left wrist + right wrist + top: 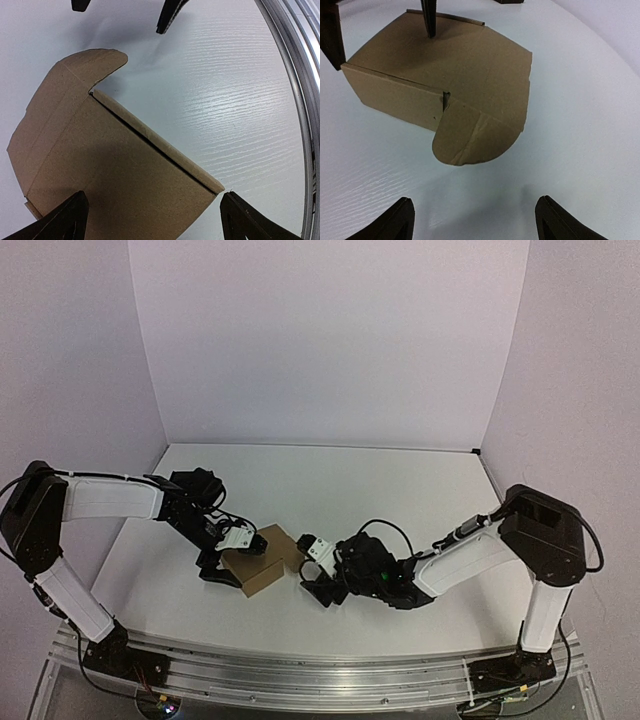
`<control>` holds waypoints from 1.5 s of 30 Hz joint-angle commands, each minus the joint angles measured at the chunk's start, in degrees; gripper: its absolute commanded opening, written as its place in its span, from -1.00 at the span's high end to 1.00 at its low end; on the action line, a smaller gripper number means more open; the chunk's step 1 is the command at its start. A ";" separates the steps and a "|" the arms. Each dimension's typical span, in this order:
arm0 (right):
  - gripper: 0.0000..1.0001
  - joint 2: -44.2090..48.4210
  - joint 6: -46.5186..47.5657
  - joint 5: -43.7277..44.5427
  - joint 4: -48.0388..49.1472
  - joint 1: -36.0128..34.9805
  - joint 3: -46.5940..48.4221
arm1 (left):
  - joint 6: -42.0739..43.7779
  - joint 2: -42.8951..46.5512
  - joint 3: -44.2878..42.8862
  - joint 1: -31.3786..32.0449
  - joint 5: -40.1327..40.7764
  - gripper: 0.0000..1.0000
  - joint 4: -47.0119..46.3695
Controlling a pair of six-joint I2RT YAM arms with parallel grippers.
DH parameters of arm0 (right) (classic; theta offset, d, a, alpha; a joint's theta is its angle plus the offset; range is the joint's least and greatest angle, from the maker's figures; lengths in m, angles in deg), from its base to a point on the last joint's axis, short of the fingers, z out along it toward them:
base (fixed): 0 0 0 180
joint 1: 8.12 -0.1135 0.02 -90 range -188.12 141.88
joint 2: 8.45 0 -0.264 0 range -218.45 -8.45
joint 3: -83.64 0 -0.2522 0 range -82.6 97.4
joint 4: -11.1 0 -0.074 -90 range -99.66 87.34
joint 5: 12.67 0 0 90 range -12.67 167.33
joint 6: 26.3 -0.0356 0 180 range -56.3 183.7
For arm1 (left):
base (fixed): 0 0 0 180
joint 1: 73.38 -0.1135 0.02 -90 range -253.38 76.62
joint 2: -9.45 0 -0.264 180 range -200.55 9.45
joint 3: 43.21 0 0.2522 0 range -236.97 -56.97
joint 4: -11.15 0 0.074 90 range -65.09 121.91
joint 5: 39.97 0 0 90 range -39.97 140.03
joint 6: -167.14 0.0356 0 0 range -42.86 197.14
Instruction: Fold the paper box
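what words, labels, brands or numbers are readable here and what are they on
None can be read.
The paper box is plain brown cardboard, with no print on the faces in view.
The white table carries no marks.
The left arm and right arm show no legible label; any would be too small to tell.

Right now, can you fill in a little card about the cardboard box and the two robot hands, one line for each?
Box: paper box, brown cardboard, on the white table
Box shape: one side wall standing up, rounded flap lying flat
Left arm: left gripper open, over the box, not gripping it
Right arm: right gripper open, near the rounded flap, apart from the box
Folding: not finished yet
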 commanded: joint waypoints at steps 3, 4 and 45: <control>-0.69 4.35 -15.73 -25.71 1.01 8.37 0.02 | -0.28 -1.29 1.58 -0.09 0.47 -0.89 2.78; -0.69 3.65 -19.02 -29.87 1.10 9.70 1.03 | -0.21 -1.19 1.54 -0.09 0.45 -0.89 2.81; 0.14 -19.06 -23.56 -36.32 14.04 13.67 11.15 | 1.28 -0.80 1.74 -0.16 -0.14 -0.89 2.73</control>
